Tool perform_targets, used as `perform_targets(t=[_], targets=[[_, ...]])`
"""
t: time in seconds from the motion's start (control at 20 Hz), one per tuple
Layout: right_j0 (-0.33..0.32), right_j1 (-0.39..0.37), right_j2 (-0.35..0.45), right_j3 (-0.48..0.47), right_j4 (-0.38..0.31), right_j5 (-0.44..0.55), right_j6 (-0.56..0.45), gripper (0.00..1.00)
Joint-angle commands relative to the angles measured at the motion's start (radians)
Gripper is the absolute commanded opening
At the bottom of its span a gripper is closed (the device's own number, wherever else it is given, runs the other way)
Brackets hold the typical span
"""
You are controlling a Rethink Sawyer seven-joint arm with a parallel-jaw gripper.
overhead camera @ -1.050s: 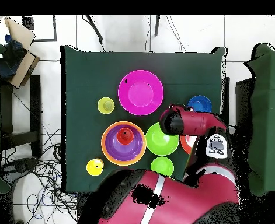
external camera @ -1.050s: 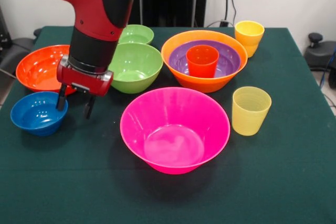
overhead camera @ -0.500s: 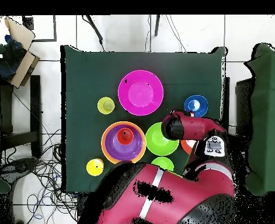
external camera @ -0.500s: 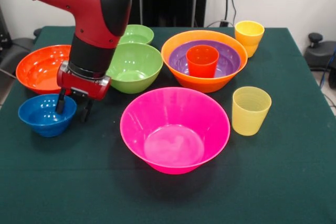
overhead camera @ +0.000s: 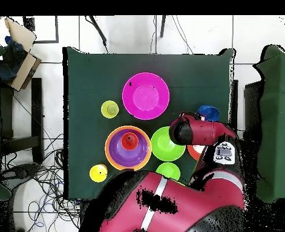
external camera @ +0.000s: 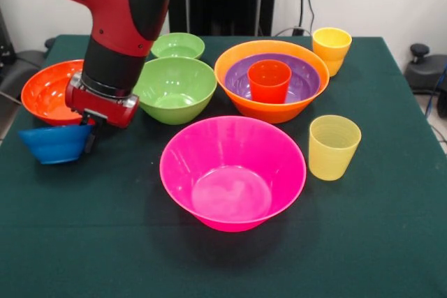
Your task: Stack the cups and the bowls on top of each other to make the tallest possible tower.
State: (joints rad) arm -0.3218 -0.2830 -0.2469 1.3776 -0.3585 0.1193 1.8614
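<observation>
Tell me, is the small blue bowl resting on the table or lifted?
Resting on the table: the small blue bowl sits tilted in the gripper, still on the green tablecloth.

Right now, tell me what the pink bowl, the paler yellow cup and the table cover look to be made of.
Pink bowl: glossy, probably plastic; light glints on its smooth inside.
Paler yellow cup: likely thin plastic, translucent; faint rings show round its wall.
Table cover: dark green cloth, matt, with no shine, perhaps felt.

Bright, even room light falls from above. Beside the gripper (external camera: 89, 130), the large pink bowl (external camera: 232, 172) carries soft white glare inside and drops a faint shadow on the green table (external camera: 391, 242). Focus holds throughout.
</observation>
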Motion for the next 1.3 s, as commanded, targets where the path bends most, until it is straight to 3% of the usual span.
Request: perform_targets(t=[0.05,0.15,0.4,0.55,0.85,1.05,1.3], targets=[[0.037,-0.041,0.097,0.069,0.047,0.131,0.098,0.00],[0.022,-0.095,0.141,0.099,0.075,0.216,0.069,0.00],[0.075,-0.213,0.127,0.106,0.160,0.413,0.075,0.00],[0.067,-0.267,0.159,0.083,0.245,0.630,0.068,0.00],[0.074,-0.330,0.182,0.053,0.382,0.929,0.130,0.00],[0.085,-0.334,0.189,0.038,0.467,1.027,0.180,0.00],[0.134,-0.300,0.155,0.017,0.540,1.041,0.272,0.00]])
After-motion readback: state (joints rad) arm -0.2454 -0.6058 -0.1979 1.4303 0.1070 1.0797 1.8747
